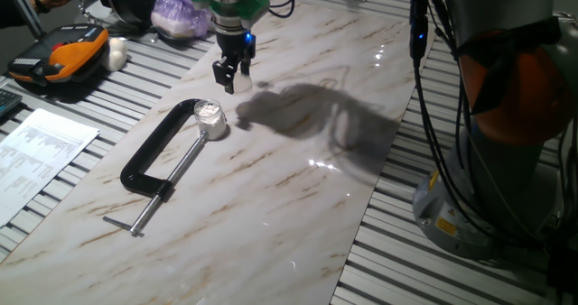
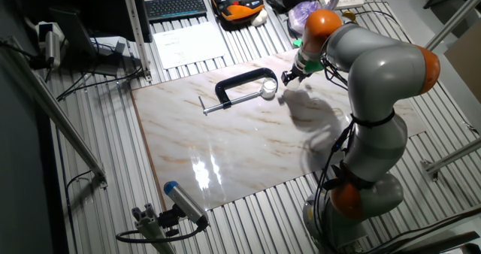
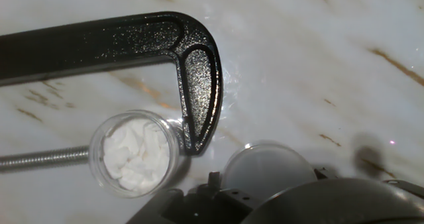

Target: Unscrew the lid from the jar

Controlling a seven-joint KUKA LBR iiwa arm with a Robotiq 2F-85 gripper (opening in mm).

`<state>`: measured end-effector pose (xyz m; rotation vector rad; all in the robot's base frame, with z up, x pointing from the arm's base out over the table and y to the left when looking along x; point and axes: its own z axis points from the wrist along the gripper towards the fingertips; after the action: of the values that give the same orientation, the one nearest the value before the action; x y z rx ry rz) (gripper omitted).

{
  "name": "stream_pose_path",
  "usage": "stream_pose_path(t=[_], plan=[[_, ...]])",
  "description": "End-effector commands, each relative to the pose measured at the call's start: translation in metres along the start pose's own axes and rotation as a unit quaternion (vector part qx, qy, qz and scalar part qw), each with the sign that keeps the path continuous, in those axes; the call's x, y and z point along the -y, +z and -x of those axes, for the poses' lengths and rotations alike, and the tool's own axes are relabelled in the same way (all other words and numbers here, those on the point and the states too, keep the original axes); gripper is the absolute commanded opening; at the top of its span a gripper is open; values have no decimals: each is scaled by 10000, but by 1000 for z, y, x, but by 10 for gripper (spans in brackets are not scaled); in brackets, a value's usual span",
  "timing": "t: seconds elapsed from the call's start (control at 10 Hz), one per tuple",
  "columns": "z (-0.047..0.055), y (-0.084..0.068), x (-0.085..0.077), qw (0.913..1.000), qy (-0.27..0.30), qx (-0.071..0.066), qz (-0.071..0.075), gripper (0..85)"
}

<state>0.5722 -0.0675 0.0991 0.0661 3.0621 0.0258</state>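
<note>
Jar (image 3: 137, 153) stands clamped in the black C-clamp (image 3: 165, 58) on the marble table (image 1: 298, 206), pressed between the screw rod (image 3: 40, 159) and the curved end of the frame. In the hand view its mouth looks open, with a white filling visible inside, so the lid (image 3: 268, 168) seems to be already off it. A round translucent white cap appears in this view close to the camera, just beside the jar and apart from it, at the lower edge where the end effector (image 1: 231, 78) is. I judge that the cap is held between the fingers, which are still fairly wide apart, but the grip itself is hidden and I cannot tell it for sure. In the fixed views the end effector hangs above the table, a little behind the jar and to one side. The unscrewing step looks finished. The next move probably calls for carrying the lid away from the clamp and putting it down on a free part of the table.
</note>
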Motion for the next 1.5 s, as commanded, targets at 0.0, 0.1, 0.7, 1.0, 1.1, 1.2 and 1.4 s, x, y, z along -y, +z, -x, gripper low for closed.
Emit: stream_pose_path(t=[0.0, 0.1, 0.7, 1.0, 1.1, 1.2, 1.4], plan=[[0, 1, 0, 10000, 16, -11, -2, 0], [0, 3, 0, 10000, 23, -11, 6, 0], [-1, 18, 0, 10000, 47, -35, 12, 0], [-3, 27, 0, 10000, 62, -13, 33, 0], [-2, 27, 0, 10000, 77, -20, 25, 0], [-3, 29, 0, 9999, 100, -36, 23, 0], [-3, 35, -1, 9999, 108, -45, 46, 0]])
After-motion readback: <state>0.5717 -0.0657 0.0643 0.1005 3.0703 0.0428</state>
